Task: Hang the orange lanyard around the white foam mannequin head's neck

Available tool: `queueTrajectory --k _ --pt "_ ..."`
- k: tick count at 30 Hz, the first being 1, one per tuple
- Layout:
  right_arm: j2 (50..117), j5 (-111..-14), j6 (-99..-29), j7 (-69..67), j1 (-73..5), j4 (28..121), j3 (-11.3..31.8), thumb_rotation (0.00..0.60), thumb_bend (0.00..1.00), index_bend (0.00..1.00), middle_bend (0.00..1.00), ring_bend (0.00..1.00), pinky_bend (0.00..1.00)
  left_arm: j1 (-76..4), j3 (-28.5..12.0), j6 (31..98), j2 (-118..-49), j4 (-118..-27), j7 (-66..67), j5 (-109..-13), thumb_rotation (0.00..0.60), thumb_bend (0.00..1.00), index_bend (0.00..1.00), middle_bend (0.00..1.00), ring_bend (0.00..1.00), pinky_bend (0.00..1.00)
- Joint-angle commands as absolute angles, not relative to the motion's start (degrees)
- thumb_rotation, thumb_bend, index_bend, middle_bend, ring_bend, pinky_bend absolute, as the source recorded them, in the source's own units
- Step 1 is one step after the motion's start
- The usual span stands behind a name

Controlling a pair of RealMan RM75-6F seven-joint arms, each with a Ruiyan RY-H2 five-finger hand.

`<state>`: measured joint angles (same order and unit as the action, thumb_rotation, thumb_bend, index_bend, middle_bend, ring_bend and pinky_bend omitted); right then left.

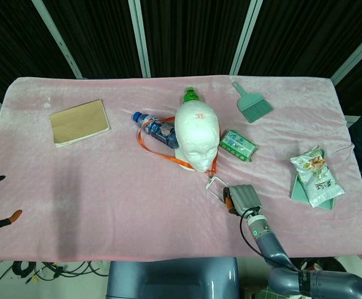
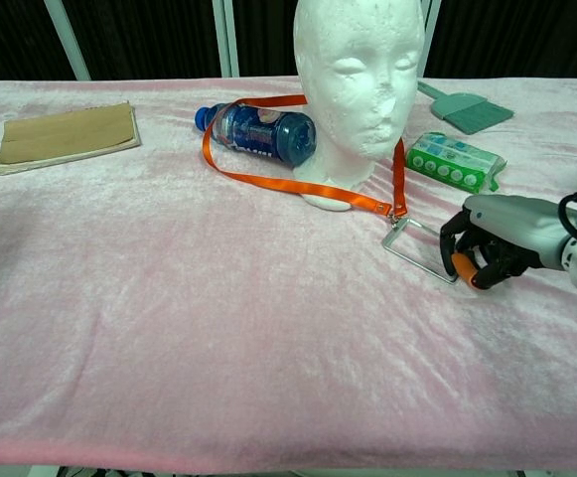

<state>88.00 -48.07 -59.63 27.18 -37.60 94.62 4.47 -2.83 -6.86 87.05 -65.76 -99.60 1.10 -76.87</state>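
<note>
On my pink cloth (image 1: 106, 180) I see a tan notebook (image 1: 79, 122) far left, a blue bottle (image 2: 258, 133) lying on its side, a green-capped bottle (image 1: 190, 95) behind, a teal brush (image 1: 252, 104), a wipes pack (image 2: 454, 160), and a snack packet (image 1: 316, 176) on the right.
</note>
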Motion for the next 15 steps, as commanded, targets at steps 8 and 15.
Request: queueTrajectory --k 8,15 --pt "78.6 -48.3 -63.3 28.2 -36.3 102.7 6.9 0.600 0.37 0.30 0.59 0.65 0.62 -3.0 -6.3 86.9 -65.7 -99.2 0.7 -78.3 0.600 0.04 0.23 0.06 0.00 0.00" --pt "66.6 -45.6 -66.4 28.7 -33.1 109.1 6.1 0.600 0.18 0.17 0.28 0.42 0.39 -2.8 -5.5 87.5 -65.0 -98.8 -0.3 -80.9 0.600 0.04 0.23 0.06 0.00 0.00"
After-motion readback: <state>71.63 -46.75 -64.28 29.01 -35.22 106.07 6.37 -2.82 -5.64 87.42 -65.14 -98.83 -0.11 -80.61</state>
